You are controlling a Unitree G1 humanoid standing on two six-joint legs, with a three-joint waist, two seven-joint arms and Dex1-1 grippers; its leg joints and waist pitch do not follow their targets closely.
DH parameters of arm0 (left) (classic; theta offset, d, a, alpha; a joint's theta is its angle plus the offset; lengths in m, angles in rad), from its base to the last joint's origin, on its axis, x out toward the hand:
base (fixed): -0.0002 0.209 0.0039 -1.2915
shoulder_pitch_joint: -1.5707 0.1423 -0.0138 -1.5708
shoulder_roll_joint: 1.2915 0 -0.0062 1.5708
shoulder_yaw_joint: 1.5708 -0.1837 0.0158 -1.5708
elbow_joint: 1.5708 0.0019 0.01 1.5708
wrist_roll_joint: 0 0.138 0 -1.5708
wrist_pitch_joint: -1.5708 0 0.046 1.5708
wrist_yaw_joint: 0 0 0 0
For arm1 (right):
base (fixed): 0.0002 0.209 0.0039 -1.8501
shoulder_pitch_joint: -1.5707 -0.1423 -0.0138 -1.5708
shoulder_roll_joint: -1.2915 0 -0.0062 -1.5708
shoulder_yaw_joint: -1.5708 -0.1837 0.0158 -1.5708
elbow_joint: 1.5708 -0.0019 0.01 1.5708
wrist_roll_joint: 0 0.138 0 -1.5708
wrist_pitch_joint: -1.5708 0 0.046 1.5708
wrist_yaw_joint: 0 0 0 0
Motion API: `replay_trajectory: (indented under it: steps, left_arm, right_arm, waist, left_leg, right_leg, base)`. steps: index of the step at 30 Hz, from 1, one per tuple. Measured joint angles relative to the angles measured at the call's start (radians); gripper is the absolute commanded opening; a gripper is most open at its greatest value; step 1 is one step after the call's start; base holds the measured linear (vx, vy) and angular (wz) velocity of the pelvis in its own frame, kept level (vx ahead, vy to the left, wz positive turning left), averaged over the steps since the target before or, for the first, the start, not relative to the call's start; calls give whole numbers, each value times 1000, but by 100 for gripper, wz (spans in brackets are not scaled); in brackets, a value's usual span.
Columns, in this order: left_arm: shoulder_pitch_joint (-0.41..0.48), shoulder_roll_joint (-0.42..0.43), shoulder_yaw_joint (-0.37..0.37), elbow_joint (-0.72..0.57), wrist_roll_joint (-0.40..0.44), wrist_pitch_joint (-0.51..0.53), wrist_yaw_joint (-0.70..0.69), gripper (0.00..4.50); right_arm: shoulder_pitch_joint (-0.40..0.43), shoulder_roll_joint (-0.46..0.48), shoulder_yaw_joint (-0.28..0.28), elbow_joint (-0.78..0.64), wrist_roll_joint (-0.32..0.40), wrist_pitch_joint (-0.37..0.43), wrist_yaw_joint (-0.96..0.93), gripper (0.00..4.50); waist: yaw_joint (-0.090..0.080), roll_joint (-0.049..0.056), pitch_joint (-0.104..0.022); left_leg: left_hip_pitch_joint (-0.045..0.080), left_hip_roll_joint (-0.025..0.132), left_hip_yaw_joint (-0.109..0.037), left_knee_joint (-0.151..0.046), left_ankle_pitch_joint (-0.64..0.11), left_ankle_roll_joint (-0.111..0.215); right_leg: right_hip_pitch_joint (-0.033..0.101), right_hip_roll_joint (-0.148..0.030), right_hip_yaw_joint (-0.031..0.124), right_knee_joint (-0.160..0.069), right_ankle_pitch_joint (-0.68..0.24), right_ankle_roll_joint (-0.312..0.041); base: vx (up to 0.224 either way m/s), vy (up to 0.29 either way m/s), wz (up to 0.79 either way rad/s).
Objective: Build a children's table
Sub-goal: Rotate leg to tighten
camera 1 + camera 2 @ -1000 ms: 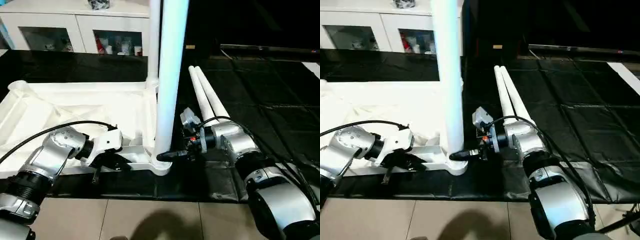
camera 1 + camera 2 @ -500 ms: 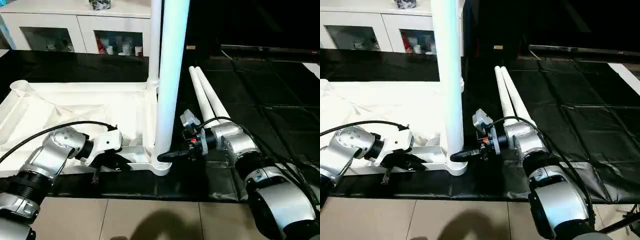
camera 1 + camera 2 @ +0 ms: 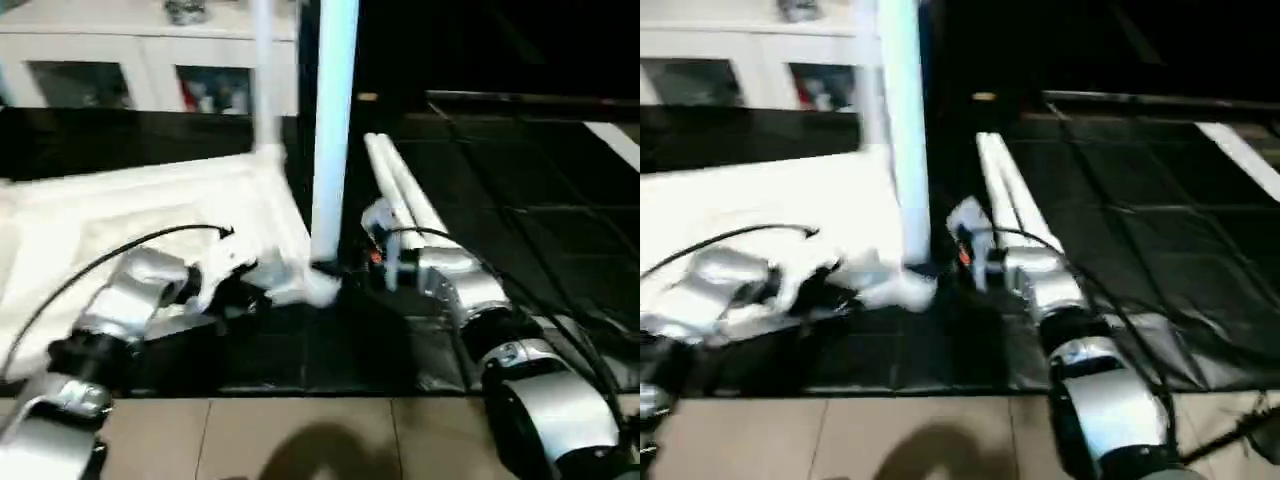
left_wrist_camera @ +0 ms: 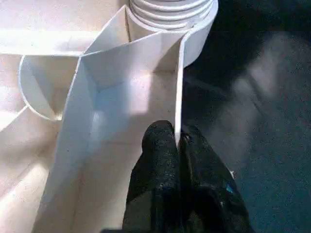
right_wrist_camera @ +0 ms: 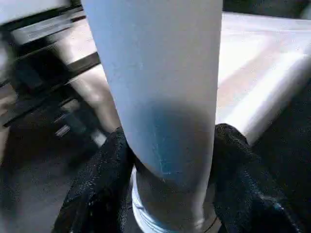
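Two legs stand upright in the corner sockets along the right edge of the upturned table top (image 3: 150, 215): the near leg (image 3: 333, 130) in the near right corner, the far leg (image 3: 264, 75) in the far right corner. Two spare legs (image 3: 395, 185) lie side by side on the black floor mat (image 3: 520, 200), just beside the top's right edge.

The step in hand looks like turning the table top on the mat with both arms. The right gripper (image 5: 167, 165) has a black finger on either side of the near leg, low down, just above the socket collar, and both fingers touch it, so it grips the leg. The left gripper (image 4: 177, 145) is clenched on the thin outer wall of the top near that same corner, one finger inside the rim and one outside, dragging the top round.

As I judge it, the next move calls for turning the top further, then letting go of the leg and reaching for one of the spare legs. Whether the leg is already fully seated I cannot tell.

The top lies ribbed side up on the black mat, which covers a tiled floor (image 3: 300, 430); bare tiles show at the mat's near edge. Behind the top stands a white cabinet (image 3: 120, 70) with glass doors and small things inside.
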Motion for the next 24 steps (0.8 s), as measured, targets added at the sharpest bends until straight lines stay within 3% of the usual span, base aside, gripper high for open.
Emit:
replay_trajectory:
  steps: [5,8,11,19,24]
  left_arm:
    - [-27,-95,50,-2,9,138,164,0]
    - [-32,-122,56,-11,9,169,203,0]
    - [-32,-122,56,-12,8,166,204,0]
    - [-21,-89,33,-36,13,144,189,0]
    - [10,-43,28,-52,8,70,115,0]
  right_arm:
    - [-42,75,-40,15,-14,46,-290,199]
    - [-49,82,-41,17,-33,34,-344,199]
    - [-44,82,-41,17,-34,17,-344,265]
    - [-16,85,-40,-2,-31,-14,-292,330]
    - [2,27,-14,-25,-29,-21,-107,366]
  waist:
    - [-9,0,0]
    - [-9,0,0]
    - [-9,0,0]
    - [-11,0,0]
    - [-12,0,0]
  left_leg:
    - [0,0,0,0,0,0]
    - [-2,-1,0,-1,0,0]
    - [-3,-1,0,-1,0,0]
    - [-4,0,0,-2,0,0]
    - [-6,0,0,-2,0,1]
  right_leg:
    - [0,0,0,-1,0,0]
    - [0,0,0,-3,-1,1]
    - [0,0,0,-4,-1,1]
    - [-1,0,0,-5,-1,1]
    - [-1,0,0,-7,-1,1]
  base:
    - [0,0,0]
    - [0,0,0]
    - [0,0,0]
    - [0,0,0]
    - [0,0,0]
